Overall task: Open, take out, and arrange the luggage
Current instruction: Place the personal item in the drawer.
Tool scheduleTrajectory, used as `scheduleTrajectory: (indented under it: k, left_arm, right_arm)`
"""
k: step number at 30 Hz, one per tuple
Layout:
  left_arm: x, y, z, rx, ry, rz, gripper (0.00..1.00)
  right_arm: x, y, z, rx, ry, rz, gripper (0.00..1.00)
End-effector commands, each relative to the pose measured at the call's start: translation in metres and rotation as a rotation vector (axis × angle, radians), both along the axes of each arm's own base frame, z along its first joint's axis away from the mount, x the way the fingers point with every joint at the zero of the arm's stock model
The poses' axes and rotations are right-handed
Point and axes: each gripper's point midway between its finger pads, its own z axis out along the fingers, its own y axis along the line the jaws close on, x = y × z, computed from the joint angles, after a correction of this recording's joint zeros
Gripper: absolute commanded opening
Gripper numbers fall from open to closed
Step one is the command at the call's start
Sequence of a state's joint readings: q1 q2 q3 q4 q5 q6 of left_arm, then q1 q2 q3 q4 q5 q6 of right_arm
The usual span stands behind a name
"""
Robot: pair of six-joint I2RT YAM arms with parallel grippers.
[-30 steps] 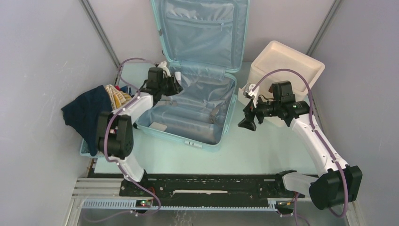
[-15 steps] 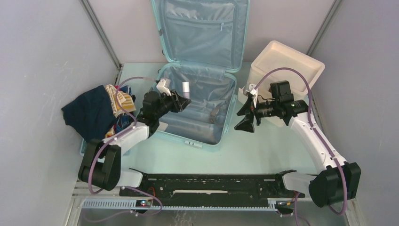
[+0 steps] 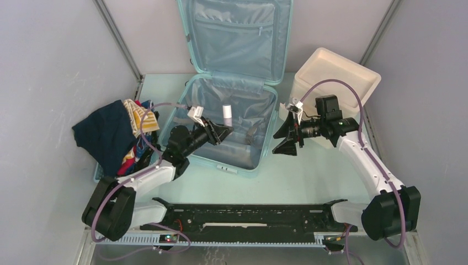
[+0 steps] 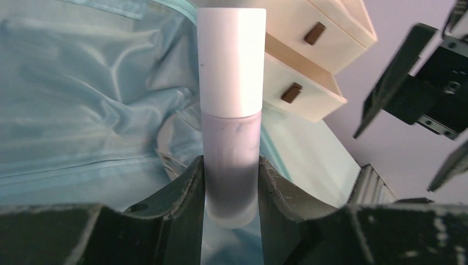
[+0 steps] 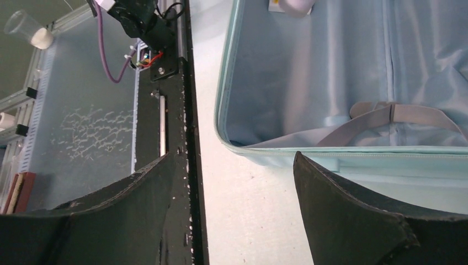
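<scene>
The luggage (image 3: 243,118) lies open at the back centre, its lid upright against the wall and its grey-blue lining (image 4: 83,99) bare. Over its lower half my left gripper (image 3: 221,131) is shut on a frosted bottle with a white cap (image 3: 225,114). In the left wrist view the fingers clamp the bottle's (image 4: 230,110) lower body, cap pointing away from the gripper (image 4: 230,165). My right gripper (image 3: 284,138) stands open and empty just right of the luggage. In the right wrist view that gripper (image 5: 234,157) hangs over bare table beside the luggage's rim (image 5: 232,132).
A cream-white box with brown drawer tabs (image 3: 336,77) stands at the back right, behind the right arm. Clothes are piled in a blue basket (image 3: 110,132) at the left. A grey strap (image 5: 386,113) lies inside the luggage. A black rail (image 3: 248,212) runs along the near edge.
My left gripper has carried the bottle from the luggage's far-left corner to the right and nearer, over its middle. The right gripper has drifted slightly left toward the luggage.
</scene>
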State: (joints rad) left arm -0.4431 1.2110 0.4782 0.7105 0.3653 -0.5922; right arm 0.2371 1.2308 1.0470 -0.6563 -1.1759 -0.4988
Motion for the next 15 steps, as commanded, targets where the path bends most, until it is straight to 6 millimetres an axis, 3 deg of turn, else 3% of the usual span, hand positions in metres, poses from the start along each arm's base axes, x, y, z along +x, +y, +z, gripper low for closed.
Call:
scheduleTrajectory:
  k: [1, 15]
  left_arm:
    - [-0.018, -0.009, 0.037, -0.098, -0.115, -0.017, 0.0]
    - [-0.049, -0.033, 0.048, -0.215, -0.098, -0.077, 0.0]
  right_arm:
    - [-0.006, 0.007, 0.01, 0.06, 0.02, 0.039, 0.87]
    - [-0.008, 0.011, 0.013, 0.094, 0.058, 0.052, 0.87]
